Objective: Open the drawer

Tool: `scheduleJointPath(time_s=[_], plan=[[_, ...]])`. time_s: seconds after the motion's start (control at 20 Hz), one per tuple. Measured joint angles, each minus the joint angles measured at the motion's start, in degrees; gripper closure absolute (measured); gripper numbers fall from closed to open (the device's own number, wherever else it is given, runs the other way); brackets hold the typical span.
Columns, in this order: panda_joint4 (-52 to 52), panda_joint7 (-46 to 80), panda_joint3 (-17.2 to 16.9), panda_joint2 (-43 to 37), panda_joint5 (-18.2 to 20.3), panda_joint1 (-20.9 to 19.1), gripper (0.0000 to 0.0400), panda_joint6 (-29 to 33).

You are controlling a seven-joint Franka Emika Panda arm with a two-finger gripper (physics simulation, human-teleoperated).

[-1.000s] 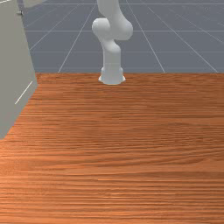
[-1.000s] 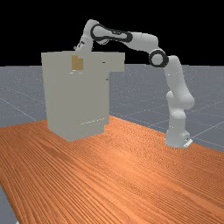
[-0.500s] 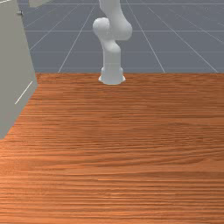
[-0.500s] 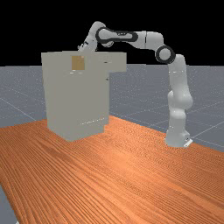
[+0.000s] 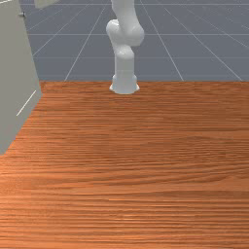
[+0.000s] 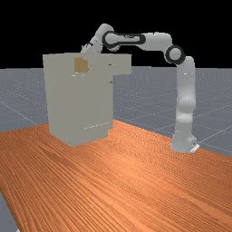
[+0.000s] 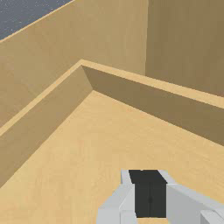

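Drawer [image 7: 87, 148] beneath clenched, empty gripper [image 7: 150, 192]: looked stiff-walled, probably slid lightly, and seemed best hooked from within, at the front.

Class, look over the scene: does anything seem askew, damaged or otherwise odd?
On the grey cabinet, high on one face, a tan patch looks odd against the grey around it. The drawer juts out, which suits the task. I see no spill or damage.

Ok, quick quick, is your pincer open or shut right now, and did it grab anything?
My pincer: closed, its two dark pads meeting, holding nothing.
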Motion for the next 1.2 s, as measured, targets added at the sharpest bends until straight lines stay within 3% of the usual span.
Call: scheduleJointPath(time_s=[0.15, 0.25, 0.3, 0.4, 0.45, 0.55, 0.6, 0.7, 0.8, 0.9, 1.1, 1.2], plan=[[-1.69, 0.05, 4.40, -1.82, 4.37, -4.36, 0.0400, 0.67], [-10.09, -1.03, 7.44, -12.10, 7.71, -7.07, 0.0386, 0.79], [-11.59, -1.85, 8.70, -13.71, 8.39, -8.13, 0.0400, 3.60], [-15.49, -3.54, 9.52, -16.63, 10.06, -9.19, 0.0389, 8.69], [-17.15, -4.01, 10.45, -17.83, 11.09, -9.17, 0.0400, 12.71], [-21.97, -5.48, 11.70, -23.82, 12.29, -7.64, 0.0328, 11.25], [-28.05, -6.63, 14.10, -26.73, 12.26, -4.96, 0.0356, 8.93], [-27.50, -9.36, 17.20, -27.27, 8.98, -2.08, 0.0374, -1.63], [-17.48, -9.87, 19.83, -21.97, 2.34, -1.23, 0.0384, -18.07], [-10.72, -8.82, 21.09, -16.95, -1.71, -1.16, 0.0382, -25.99], [2.05, -2.62, 20.28, -4.44, -9.22, -3.47, 0.0374, -28.35], [-0.53, -1.28, 20.47, -5.98, -11.08, -3.56, 0.0391, -24.72]])
